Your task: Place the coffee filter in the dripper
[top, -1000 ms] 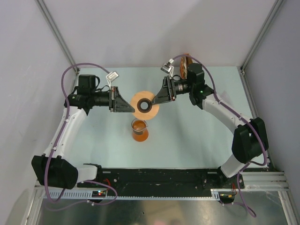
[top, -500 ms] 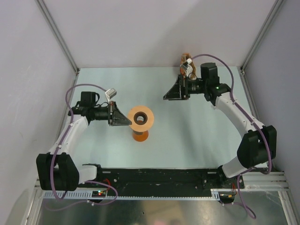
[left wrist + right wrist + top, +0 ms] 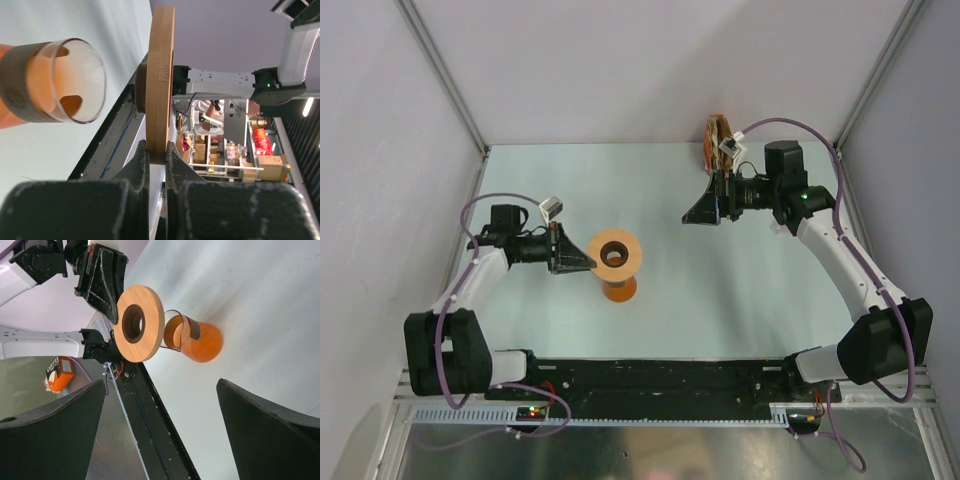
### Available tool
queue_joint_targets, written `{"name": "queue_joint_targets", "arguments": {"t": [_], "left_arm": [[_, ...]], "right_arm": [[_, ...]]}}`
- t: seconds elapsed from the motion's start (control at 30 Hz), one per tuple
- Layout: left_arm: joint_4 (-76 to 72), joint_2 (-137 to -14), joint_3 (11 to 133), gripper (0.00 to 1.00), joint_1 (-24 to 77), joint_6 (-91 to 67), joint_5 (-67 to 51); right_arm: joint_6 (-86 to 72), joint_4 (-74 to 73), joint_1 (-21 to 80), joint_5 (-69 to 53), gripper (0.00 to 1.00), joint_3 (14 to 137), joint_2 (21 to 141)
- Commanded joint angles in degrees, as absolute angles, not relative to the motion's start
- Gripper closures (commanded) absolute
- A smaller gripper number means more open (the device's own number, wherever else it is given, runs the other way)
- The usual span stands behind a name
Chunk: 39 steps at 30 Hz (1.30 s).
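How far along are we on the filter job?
Done: nothing seated yet. In hand: left gripper clamps the dripper over the beaker; right gripper open, empty, near the filter bundle. Left: pick one filter, set it in the dripper.

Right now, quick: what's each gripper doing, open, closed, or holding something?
Left gripper: shut on the dripper, pinching its edge.
Right gripper: open, holding nothing.

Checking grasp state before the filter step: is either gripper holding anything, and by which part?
Left gripper pinches the dripper by its outer rim, edge-on between the fingers. Right gripper is open and holds nothing.
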State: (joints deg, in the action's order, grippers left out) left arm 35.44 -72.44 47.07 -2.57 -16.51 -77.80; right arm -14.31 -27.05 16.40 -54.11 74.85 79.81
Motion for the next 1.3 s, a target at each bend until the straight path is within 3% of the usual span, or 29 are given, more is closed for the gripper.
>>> {"name": "queue_joint_targets", "arguments": {"t": [0.0,0.77,1.03,1.27], "left_arm": [[33.84,-76.28,49.17,1.00,-3.74,-15.28,-81.15],[33.70,-85.74,49.48,1.00,-3.75,-12.81,-76.65],[33.62,-87.55,49.65,0.87,-3.74,-12.66,-73.95],[33.50,-86.46,48.09,0.65,-3.70,-12.41,-71.05]], "right_arm": [[-11.38,-28.95,15.52,-52.62,0.01,74.55,77.38],[-11.40,-29.88,13.46,-52.79,0.01,74.55,77.13],[-12.91,-28.81,13.41,-53.84,0.00,74.55,77.30],[-12.57,-29.01,13.13,-54.12,0.01,74.58,77.11]]}}
